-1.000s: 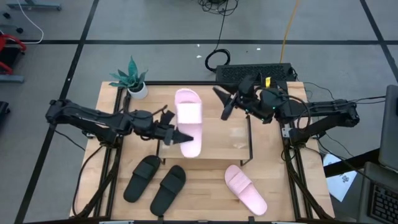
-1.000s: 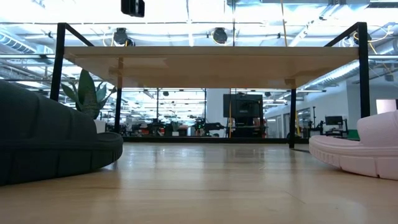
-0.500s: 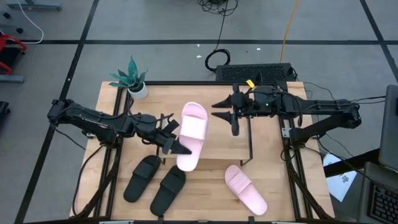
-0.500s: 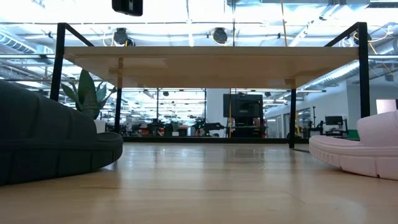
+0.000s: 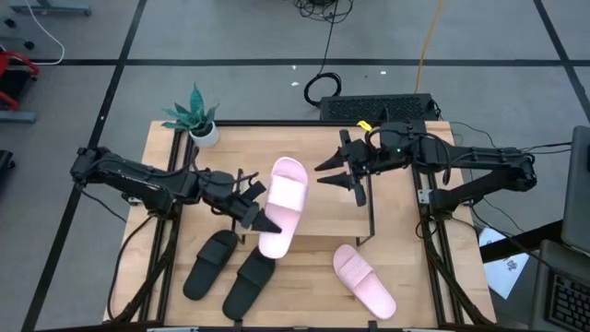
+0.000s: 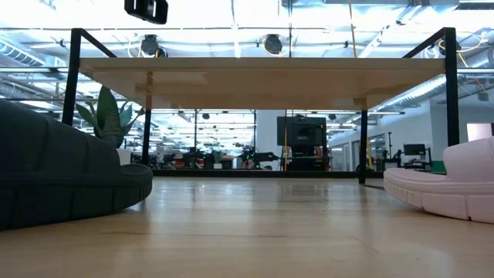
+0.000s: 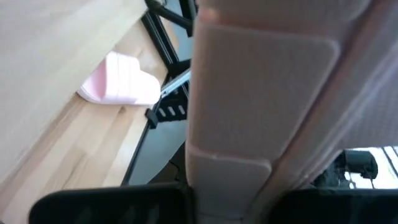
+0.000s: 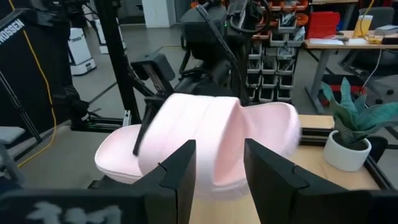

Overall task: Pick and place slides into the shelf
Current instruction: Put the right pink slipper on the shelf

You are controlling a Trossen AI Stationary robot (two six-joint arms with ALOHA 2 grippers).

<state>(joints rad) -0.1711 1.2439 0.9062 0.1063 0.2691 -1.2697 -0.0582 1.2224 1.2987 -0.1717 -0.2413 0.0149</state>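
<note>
From above, the left claw is clamped on one edge of a pale pink slide, carrying it tilted over the front left part of the shelf, its heel end out past the shelf's front edge. The right claw hovers over the shelf top just beside that slide, its fingers apart and holding nothing. On the bench in front of the shelf lie the black pair, side by side at the left, and the second pink slide at the right. A small potted plant stands at the bench's back left corner.

At bench height, the shelf's wooden board spans the picture on black end frames, with nothing lying beneath it. A black slide fills the left foreground, the pink one the right edge, and the plant's leaves show behind the black slide.

The left wrist view is mostly filled by the held slide's pale strap and sole, close to the lens; beyond it the other pink slide lies on the bench.

In the right wrist view, that arm's two dark fingers stand parted, with the raised pink slide just ahead of them and the plant off to one side.
</note>
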